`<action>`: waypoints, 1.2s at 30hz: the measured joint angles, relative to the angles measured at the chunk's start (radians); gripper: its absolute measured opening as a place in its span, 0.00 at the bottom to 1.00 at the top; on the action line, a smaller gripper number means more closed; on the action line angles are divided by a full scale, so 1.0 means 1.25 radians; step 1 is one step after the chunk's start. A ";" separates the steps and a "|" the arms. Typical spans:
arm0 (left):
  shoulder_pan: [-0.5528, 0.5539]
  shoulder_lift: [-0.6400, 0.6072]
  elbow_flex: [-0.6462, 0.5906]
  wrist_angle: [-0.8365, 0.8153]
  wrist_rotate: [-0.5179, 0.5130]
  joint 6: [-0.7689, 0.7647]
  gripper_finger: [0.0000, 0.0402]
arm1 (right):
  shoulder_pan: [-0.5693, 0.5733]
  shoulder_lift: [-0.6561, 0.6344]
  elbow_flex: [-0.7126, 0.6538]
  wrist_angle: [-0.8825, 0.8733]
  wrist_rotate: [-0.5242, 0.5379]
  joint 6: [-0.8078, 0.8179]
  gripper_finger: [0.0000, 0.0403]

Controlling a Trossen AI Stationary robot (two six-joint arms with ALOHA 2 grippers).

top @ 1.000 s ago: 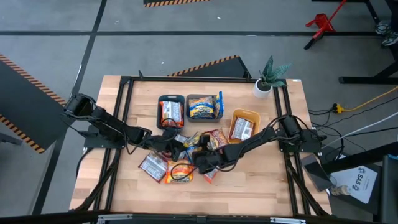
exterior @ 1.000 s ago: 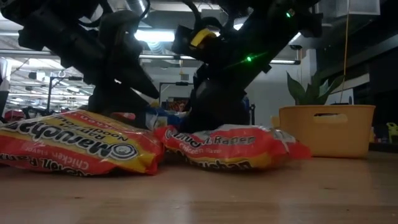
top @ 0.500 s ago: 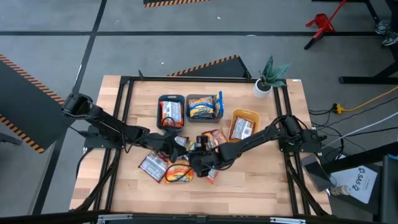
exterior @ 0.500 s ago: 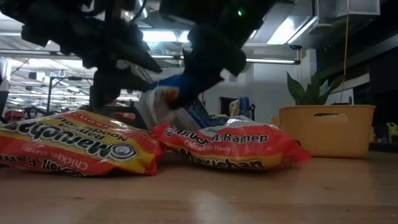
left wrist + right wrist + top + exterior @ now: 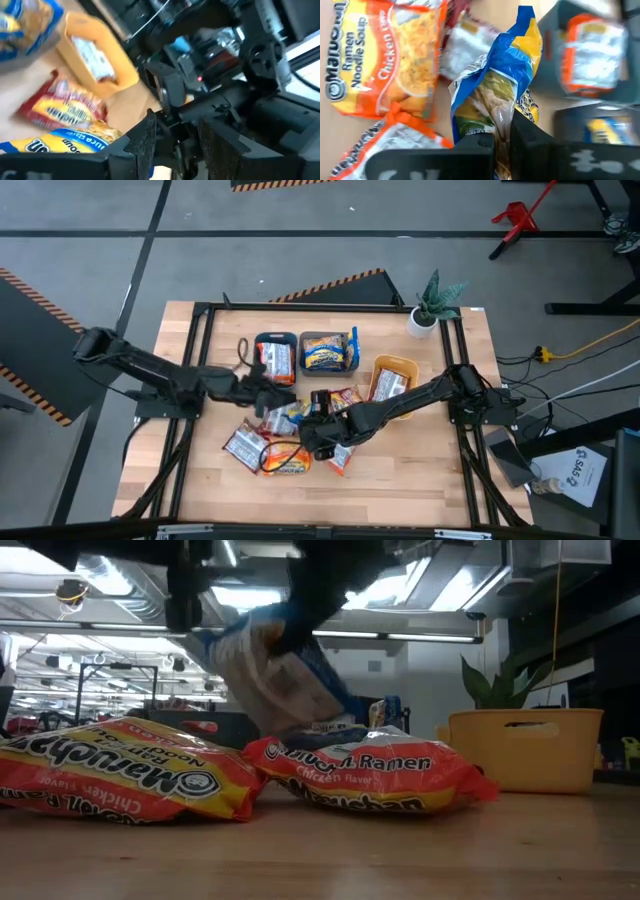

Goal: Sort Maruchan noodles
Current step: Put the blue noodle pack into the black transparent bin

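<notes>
Two grippers over your pile: right gripper point(image 5: 502, 137) pinched tight on a blue-and-yellow packet point(image 5: 502, 85), lifted clear; left gripper point(image 5: 177, 137) parted, nothing in it.

A robotics lab: hazard-striped floor tape point(image 5: 35, 290), a framed wooden table point(image 5: 420, 480), strip lights point(image 5: 420, 638) overhead.

Right claw point(image 5: 502, 135) has clamped down on a blue-and-yellow noodle packet point(image 5: 495, 87) and raised it off the tabletop point(image 5: 400, 860); a second ago it was wide apart down among the pile. In the low view the packet point(image 5: 285, 670) now hangs above the orange chicken packets point(image 5: 375, 775). Left claw point(image 5: 268, 393) has pulled back toward the dark tray point(image 5: 262, 340).
</notes>
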 joint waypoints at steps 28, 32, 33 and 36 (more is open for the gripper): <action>0.053 -0.173 -0.001 -0.138 -0.051 0.053 0.35 | -0.339 0.096 0.170 -0.269 0.129 0.059 0.02; 0.062 -0.173 -0.001 -0.138 -0.050 0.053 0.35 | -0.350 0.100 0.170 -0.271 0.059 0.062 0.08; 0.064 -0.173 -0.001 -0.139 -0.050 0.053 0.35 | -0.353 0.099 0.170 -0.273 0.046 0.065 0.11; 0.072 -0.173 -0.001 -0.139 -0.048 0.058 0.35 | -0.353 0.099 0.170 -0.276 0.023 0.067 0.25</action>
